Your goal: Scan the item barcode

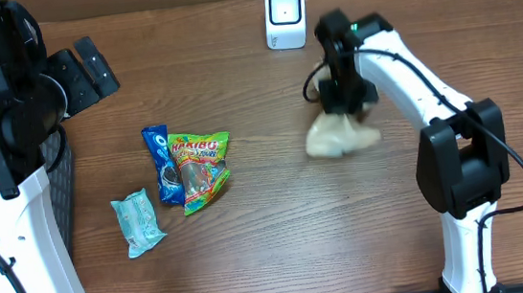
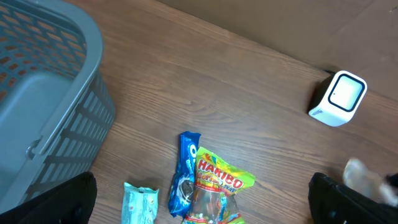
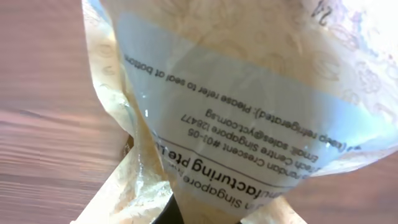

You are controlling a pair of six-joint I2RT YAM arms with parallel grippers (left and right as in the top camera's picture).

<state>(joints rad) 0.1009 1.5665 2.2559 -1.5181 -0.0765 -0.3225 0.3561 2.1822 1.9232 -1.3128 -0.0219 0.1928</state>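
Right gripper (image 1: 342,108): closed tight, pinching the upper part of a pale beige packet (image 1: 340,137); the fingers themselves are almost fully covered in the wrist view.
Held packet: it hangs directly below the gripper and seems to be off the table (image 1: 282,260), though the overhead view is blurred here. The wrist camera sees a white label with printed address lines (image 3: 249,130), upside down, but no barcode on this face.
Why held so: a grip on the top edge leaves the flat faces free, so I think one face can be turned to the reader.
Scanner (image 1: 284,15): the small white box stands upright near the gripper, further toward the far table edge; packet and scanner are apart.
Left gripper (image 1: 89,75): jaws fully wide, nothing between them, well apart from the right gripper and beside the grey basket (image 2: 43,93), probably waiting.
Other items: a Haribo bag (image 1: 198,167), a blue Oreo pack (image 1: 160,164) touching it and a light blue sachet (image 1: 137,221) lie flat, nearer the left gripper.
Step, as I judge: carrying the packet to the scanner; the scan is not yet done.
Risk: the soft packet may sag and hide the code.
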